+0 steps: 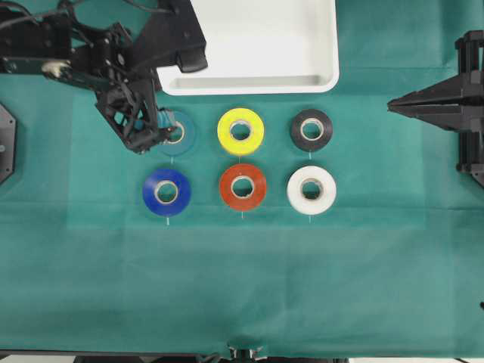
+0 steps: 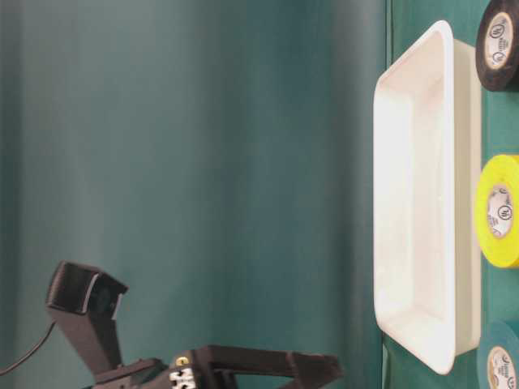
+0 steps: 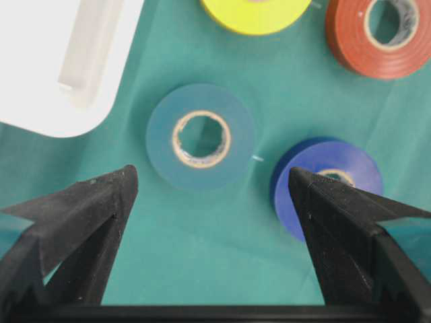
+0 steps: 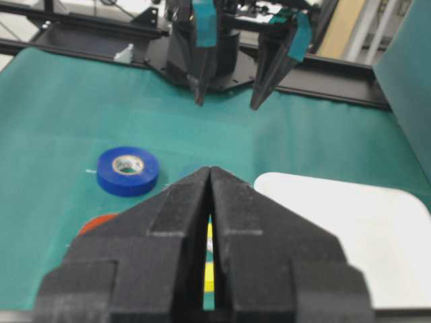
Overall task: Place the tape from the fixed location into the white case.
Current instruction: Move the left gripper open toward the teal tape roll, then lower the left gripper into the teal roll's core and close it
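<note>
The teal tape lies flat on the green cloth, pale core up. It also shows in the overhead view and at the table-level view's bottom right. My left gripper is open wide and empty, its fingertips just short of the roll on either side; overhead it covers the roll's left edge. The white case lies empty behind the rolls. My right gripper is shut and empty at the far right.
A royal-blue roll lies beside the teal one, partly behind my left gripper's right finger. Yellow, red, black and white rolls fill the grid.
</note>
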Motion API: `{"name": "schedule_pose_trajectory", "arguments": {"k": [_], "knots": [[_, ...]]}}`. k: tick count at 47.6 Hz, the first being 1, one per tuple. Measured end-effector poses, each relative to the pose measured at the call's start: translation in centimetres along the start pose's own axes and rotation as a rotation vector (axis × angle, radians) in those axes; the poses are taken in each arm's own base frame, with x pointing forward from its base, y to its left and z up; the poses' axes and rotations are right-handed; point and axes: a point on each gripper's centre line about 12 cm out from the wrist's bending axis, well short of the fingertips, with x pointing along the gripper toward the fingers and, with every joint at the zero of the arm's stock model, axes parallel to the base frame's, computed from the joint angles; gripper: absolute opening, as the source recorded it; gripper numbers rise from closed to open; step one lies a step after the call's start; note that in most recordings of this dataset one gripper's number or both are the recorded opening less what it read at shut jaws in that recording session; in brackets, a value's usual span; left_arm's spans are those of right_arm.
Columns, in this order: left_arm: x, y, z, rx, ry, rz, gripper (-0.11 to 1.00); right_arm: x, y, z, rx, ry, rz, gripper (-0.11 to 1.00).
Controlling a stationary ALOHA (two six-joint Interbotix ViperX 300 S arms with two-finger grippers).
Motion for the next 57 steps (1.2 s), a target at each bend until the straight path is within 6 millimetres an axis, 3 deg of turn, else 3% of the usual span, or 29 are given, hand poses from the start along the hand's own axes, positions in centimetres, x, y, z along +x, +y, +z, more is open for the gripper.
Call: {"name": "schedule_pose_trajectory", "arguments": {"k": [18,57], "knots": [[5.0,-1.5,-1.3,0.023,0.065,0.0,0.98,0.0,0.0,0.0,0.002,0.002,0.0,0.0],[9.2,-1.5,-2.9,-0.004,0.076,0.001,0.98,0.2,0.0,-0.3,0.005,0.011,0.0,0.0]]}}
